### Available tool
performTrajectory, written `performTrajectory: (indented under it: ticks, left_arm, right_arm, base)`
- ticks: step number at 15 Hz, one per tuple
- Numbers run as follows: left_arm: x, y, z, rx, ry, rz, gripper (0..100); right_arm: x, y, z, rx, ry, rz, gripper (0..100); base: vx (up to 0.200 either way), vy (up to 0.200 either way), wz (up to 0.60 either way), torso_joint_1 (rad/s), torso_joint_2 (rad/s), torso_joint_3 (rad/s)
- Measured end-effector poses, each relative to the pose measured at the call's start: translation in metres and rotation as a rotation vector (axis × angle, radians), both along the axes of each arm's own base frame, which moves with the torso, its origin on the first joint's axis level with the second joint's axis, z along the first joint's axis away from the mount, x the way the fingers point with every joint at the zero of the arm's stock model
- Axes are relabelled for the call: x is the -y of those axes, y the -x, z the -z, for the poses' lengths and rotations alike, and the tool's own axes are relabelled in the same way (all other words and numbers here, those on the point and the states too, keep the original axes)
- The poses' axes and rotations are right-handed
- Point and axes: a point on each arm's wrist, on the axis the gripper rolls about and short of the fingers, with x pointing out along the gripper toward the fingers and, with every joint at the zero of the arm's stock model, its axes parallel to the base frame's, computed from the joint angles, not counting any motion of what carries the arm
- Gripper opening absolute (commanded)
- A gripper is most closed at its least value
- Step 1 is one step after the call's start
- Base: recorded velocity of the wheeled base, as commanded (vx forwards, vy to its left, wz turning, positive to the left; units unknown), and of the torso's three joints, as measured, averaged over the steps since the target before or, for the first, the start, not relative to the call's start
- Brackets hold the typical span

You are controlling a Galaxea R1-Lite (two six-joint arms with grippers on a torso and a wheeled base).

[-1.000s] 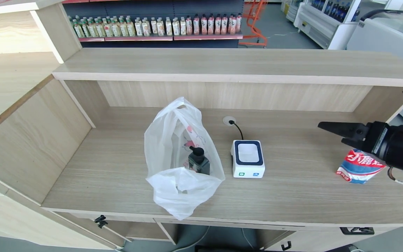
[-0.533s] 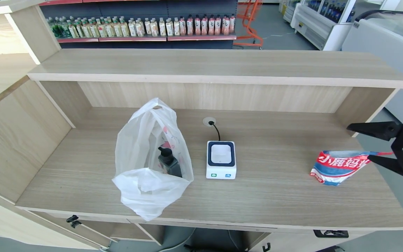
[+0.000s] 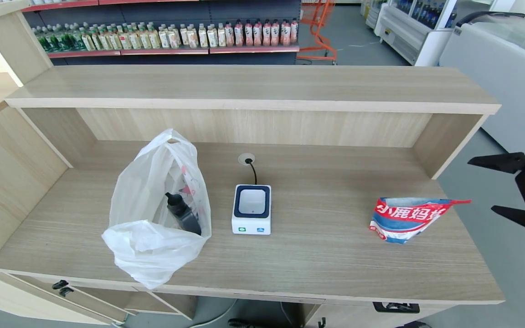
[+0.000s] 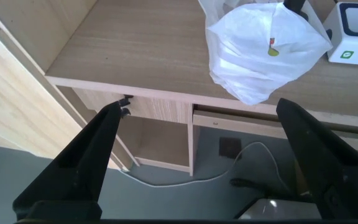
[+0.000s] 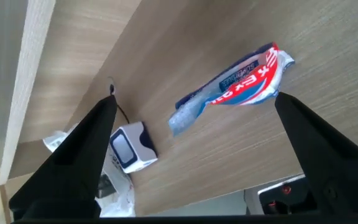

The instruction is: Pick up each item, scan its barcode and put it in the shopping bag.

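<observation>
A red, white and blue snack pouch lies on the right part of the wooden counter; it also shows in the right wrist view as the pouch. My right gripper hangs open off the counter's right end, apart from the pouch. A white plastic shopping bag stands at the left with a dark pump bottle inside. The white barcode scanner sits in the middle. My left gripper is open, held in front of the counter's front edge.
A raised wooden ledge runs along the counter's back, with side walls at both ends. The scanner's black cable leads to a hole in the counter. Store shelves with drink bottles stand behind. Drawers sit under the counter's front edge.
The head camera has moved right, so the whole scene shifted left. My right gripper has drawn back to the right, off the pouch, which now lies fully uncovered.
</observation>
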Motion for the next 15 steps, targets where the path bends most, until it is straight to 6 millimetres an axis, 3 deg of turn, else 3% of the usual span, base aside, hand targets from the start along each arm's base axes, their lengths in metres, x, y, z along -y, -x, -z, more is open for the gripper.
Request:
performTrajectory:
  ticks: [3,8,15]
  left_arm:
    - [0.0,0.0,0.0,0.0,0.001,0.0,100]
    - [0.0,0.0,0.0,0.0,0.0,0.0,100]
    - [0.0,0.0,0.0,0.0,0.0,0.0,100]
  right_arm:
    - [0.003,-0.014,0.012,-0.062,0.003,0.057,100]
    - [0.004,-0.055,0.035,-0.172,-0.012,0.079,100]
    - [-0.027,-0.103,0.064,-0.243,0.049,-0.056,100]
  base:
    - [0.0,0.0,0.0,0.0,0.0,0.0]
    - [0.0,0.0,0.0,0.0,0.0,0.0]
    - [0.0,0.0,0.0,0.0,0.0,0.0]
